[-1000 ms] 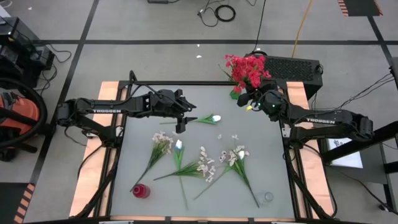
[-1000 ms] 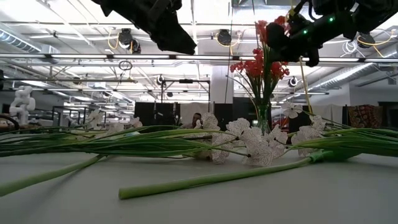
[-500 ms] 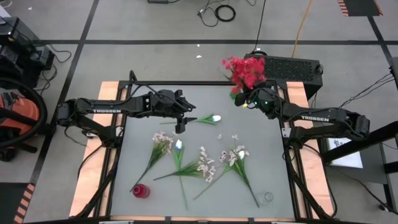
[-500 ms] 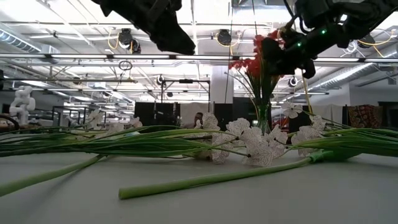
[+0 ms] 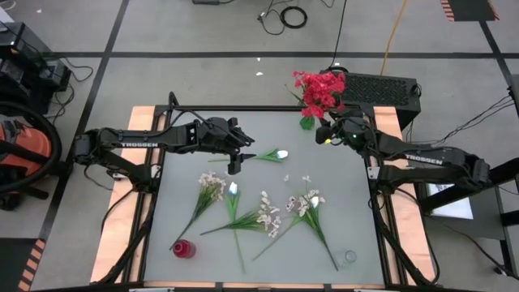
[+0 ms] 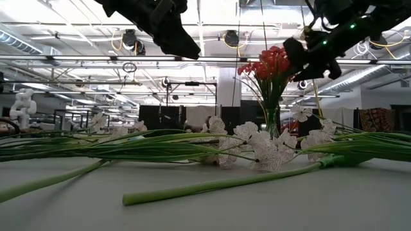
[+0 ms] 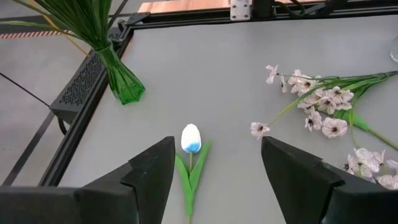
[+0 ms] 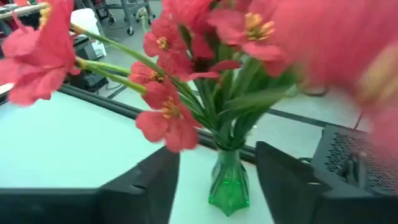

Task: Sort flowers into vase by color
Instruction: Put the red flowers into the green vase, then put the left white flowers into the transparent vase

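Right gripper (image 5: 328,135) has let go and pulled back a little from the red flowers (image 5: 319,89); its jaws stand apart, empty, just beside the green vase (image 8: 228,182) at the counter's (image 5: 340,203) far right corner. Red stems sit in the vase, leaning. Left gripper (image 5: 236,161) hangs with jaws apart over the white tulip (image 7: 191,138) near the far edge, holding nothing. More tulips and pale sprays (image 5: 268,212) lie across the middle and near side. My worry: the right arm backing out could catch a red bloom and tip the top-heavy vase. Crossed stems mid-counter could also drag neighbours along when one is lifted.
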